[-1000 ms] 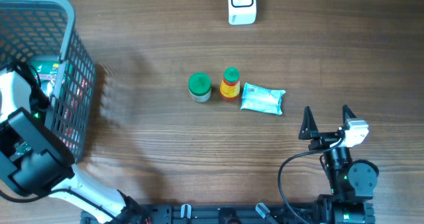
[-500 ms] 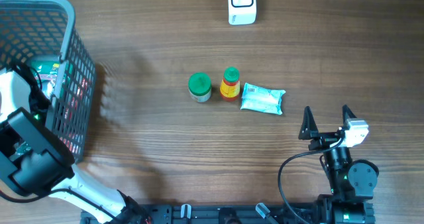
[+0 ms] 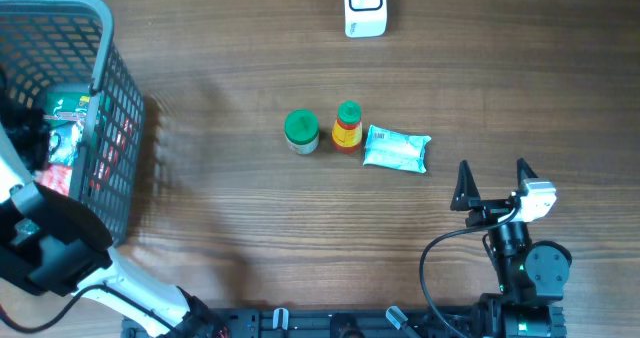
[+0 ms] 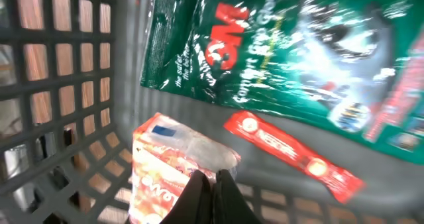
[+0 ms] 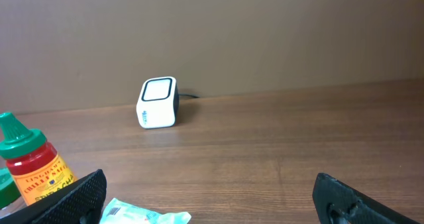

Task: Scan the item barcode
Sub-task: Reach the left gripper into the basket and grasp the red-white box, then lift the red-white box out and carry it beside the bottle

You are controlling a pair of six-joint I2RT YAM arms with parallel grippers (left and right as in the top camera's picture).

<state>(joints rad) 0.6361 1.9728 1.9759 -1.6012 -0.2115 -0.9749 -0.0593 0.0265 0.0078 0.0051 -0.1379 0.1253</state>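
Inside the grey basket (image 4: 59, 65), my left gripper (image 4: 211, 177) is shut, pinching the clear top edge of an orange-and-white snack packet (image 4: 165, 168). A green bag (image 4: 291, 45) and a red stick pack (image 4: 291, 154) lie behind it. In the overhead view the left arm (image 3: 45, 253) reaches into the basket (image 3: 100, 38). The white barcode scanner (image 3: 365, 3) (image 5: 158, 103) stands at the table's far edge. My right gripper (image 3: 493, 173) (image 5: 209, 204) rests open near the front right, holding nothing.
At mid-table stand a green-lidded jar (image 3: 301, 131) and a red sauce bottle (image 3: 347, 126) (image 5: 33, 161), with a teal wipes packet (image 3: 396, 148) (image 5: 142, 217) beside them, just ahead of the right gripper. The basket's mesh walls enclose the left gripper.
The left wrist has shifted toward the left edge in the overhead view, uncovering more of the basket's contents. The right arm has stayed still.
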